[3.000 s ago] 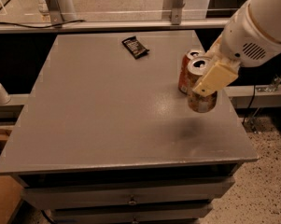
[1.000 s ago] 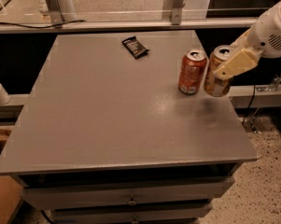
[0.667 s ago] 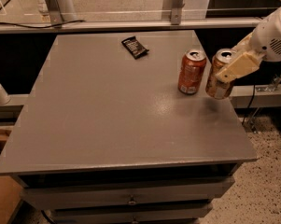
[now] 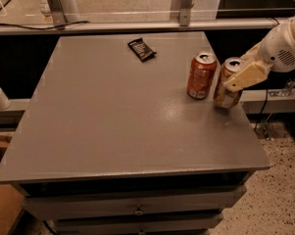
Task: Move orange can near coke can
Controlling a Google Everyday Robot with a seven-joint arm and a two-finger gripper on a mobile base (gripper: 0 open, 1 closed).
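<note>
The orange can (image 4: 226, 91), pale orange-gold with a silver top, is upright near the table's right edge. The coke can (image 4: 201, 76), deeper red-orange, stands just to its left with a small gap between them. My gripper (image 4: 241, 78) reaches in from the right on a white arm. Its tan finger (image 4: 246, 76) lies across the orange can's upper side, and the gripper is shut on that can. The can's base is at or just above the tabletop. The far finger is hidden behind the can.
A dark snack wrapper (image 4: 141, 49) lies at the back middle of the grey table (image 4: 112, 111). The table's right edge is close beside the orange can. Drawers sit below the front edge. A metal rail runs behind the table.
The gripper carried the orange can from in front of the coke can to its right side. Over the last second it lowered the can slightly.
</note>
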